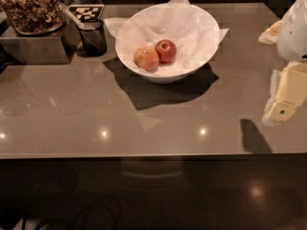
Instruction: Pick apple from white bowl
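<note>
Rightward, jaws above glossy brown counter (144,123)

You have a wide, glossy grey-brown bench (144,123) before you, dotted with small light reflections. Directly on it, towards the back, stands the large round white bowl (158,73), casting a dark shadow forward. Just left of it sits a small dark cup (92,37), and beside that a grey metal box (36,49). The pale pincer (284,104) hangs over the bench's right end.
</note>
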